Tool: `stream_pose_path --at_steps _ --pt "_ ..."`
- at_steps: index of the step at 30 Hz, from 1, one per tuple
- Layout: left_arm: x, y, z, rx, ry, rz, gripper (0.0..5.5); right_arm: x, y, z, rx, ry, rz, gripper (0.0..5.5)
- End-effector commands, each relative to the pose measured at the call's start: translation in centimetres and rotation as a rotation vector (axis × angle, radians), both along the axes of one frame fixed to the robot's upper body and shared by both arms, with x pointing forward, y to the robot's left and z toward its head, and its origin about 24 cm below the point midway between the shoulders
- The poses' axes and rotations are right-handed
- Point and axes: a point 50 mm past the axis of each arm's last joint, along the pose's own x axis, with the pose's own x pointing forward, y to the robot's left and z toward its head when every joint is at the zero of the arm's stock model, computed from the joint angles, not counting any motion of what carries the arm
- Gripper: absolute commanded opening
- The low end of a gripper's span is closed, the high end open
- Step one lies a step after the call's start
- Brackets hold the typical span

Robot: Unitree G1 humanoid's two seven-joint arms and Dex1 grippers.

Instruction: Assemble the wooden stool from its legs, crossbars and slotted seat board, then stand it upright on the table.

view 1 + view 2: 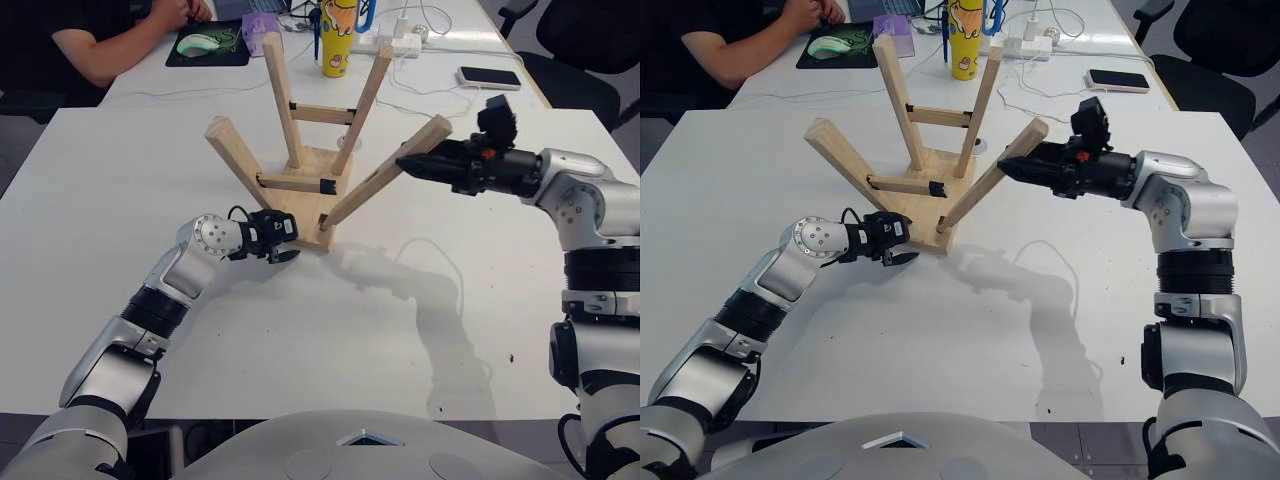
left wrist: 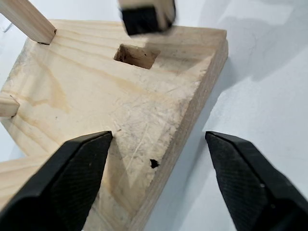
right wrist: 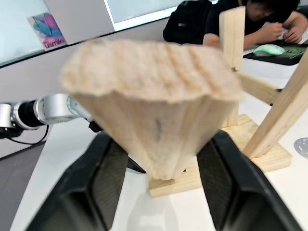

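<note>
The wooden stool lies upside down on the white table, its seat board (image 1: pixel 305 205) flat and three legs standing in it, the fourth held loose above its empty slot. Only the far crossbar links two legs; the near one's right end is free. My left gripper (image 1: pixel 283 240) is open at the board's near corner, one finger (image 2: pixel 82 163) over the wood (image 2: pixel 110 96) and the other (image 2: pixel 245 173) over the table. An empty slot (image 2: pixel 137 55) shows in the board. My right gripper (image 1: pixel 408 162) is shut on the upper end of the near right leg (image 1: pixel 385 178), whose end grain (image 3: pixel 154 91) sits between the fingers (image 3: pixel 103 173).
Behind the stool stand a yellow cup (image 1: pixel 338 40), a white power strip (image 1: pixel 395 42) with cables and a phone (image 1: pixel 489 77). A mouse on a dark pad (image 1: pixel 205 44) lies at the far left. The near half of the table (image 1: pixel 330 340) is bare.
</note>
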Motion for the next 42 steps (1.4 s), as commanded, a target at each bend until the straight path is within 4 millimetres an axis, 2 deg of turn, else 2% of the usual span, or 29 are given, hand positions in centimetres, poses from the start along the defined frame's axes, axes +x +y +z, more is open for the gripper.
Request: stream_pose_path --at_steps 1,8,13,18,22,28,38,42 --pt "-3.3 1.6 -5.5 0.093 0.275 0.056 3.61 0.7 0.8 0.6 -0.032 -0.048 0.014 2.08" --pt "-3.6 1.2 -5.7 0.076 0.283 0.066 3.61 1.1 1.1 0.8 -0.073 -0.076 0.025 2.08" --pt "-3.8 1.0 -5.8 0.066 0.282 0.077 3.61 1.2 2.6 1.8 -0.149 -0.148 0.085 2.08" --pt "-3.9 0.7 -5.9 0.058 0.281 0.081 3.61 1.3 3.2 2.4 -0.211 -0.173 0.119 2.08" --pt "-4.0 0.6 -5.9 0.05 0.276 0.091 3.61 1.0 4.2 1.6 -0.313 -0.166 0.135 2.08" --pt "-4.2 0.2 -6.0 0.036 0.271 0.105 3.61 0.4 5.0 -1.0 -0.382 -0.105 0.119 2.08" --pt "-4.5 -0.1 -6.2 0.017 0.279 0.132 3.61 -1.9 5.4 -3.9 -0.417 -0.038 0.116 2.07" --pt "-4.5 -0.2 -6.2 0.015 0.279 0.134 3.61 -2.2 5.8 -4.1 -0.412 -0.031 0.115 2.07"
